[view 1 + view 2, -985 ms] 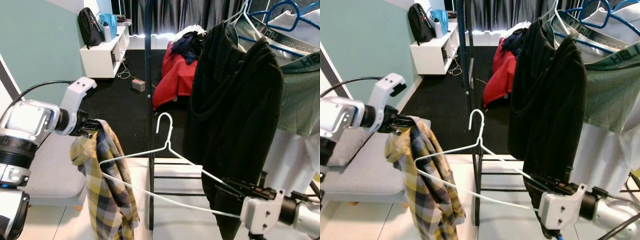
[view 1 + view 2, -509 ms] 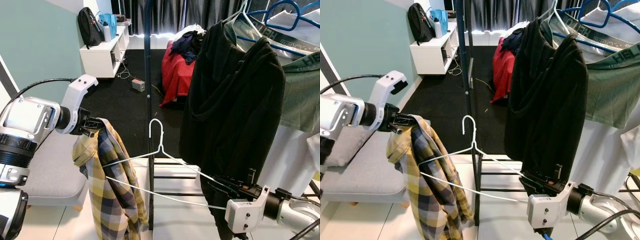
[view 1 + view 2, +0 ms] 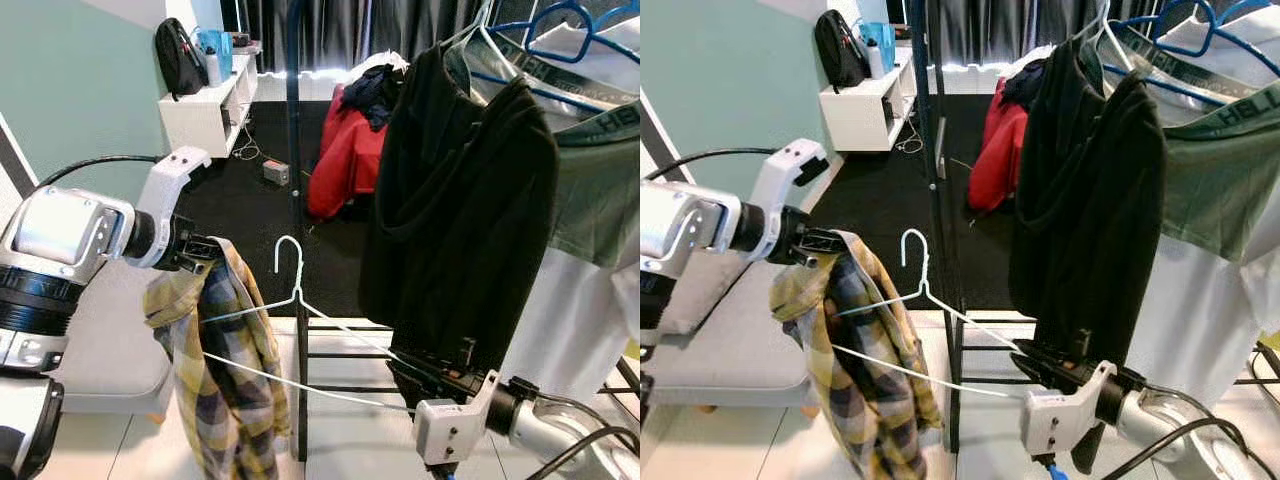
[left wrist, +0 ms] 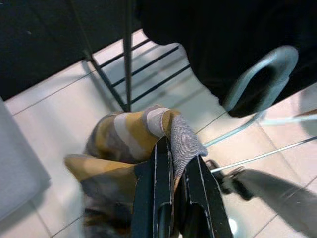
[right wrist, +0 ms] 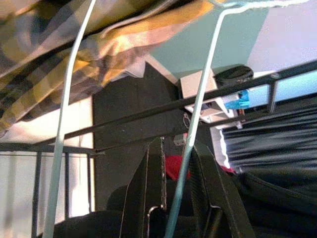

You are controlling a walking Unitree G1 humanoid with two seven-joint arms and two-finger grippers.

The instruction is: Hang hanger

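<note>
A white wire hanger (image 3: 296, 300) points left across the middle, its hook up. My right gripper (image 3: 425, 368) is shut on the hanger's right end, low at the right; the wire (image 5: 190, 144) runs between its fingers. The hanger's left end is inside a yellow and grey plaid shirt (image 3: 225, 380). My left gripper (image 3: 205, 248) is shut on the shirt's collar (image 4: 171, 136) and holds it up at the left. The shirt hangs down toward the tiled floor.
A black clothes rack post (image 3: 293, 150) stands just behind the hanger. A black hoodie (image 3: 455, 220), a green garment (image 3: 595, 170) and blue hangers (image 3: 560, 25) hang on the rack at the right. A grey seat (image 3: 730, 340) is at the left, a red pile (image 3: 345, 150) behind.
My right gripper has pushed the hanger leftward, and its left end has gone deeper into the shirt. The hook has shifted left. My left gripper has kept the shirt held up.
</note>
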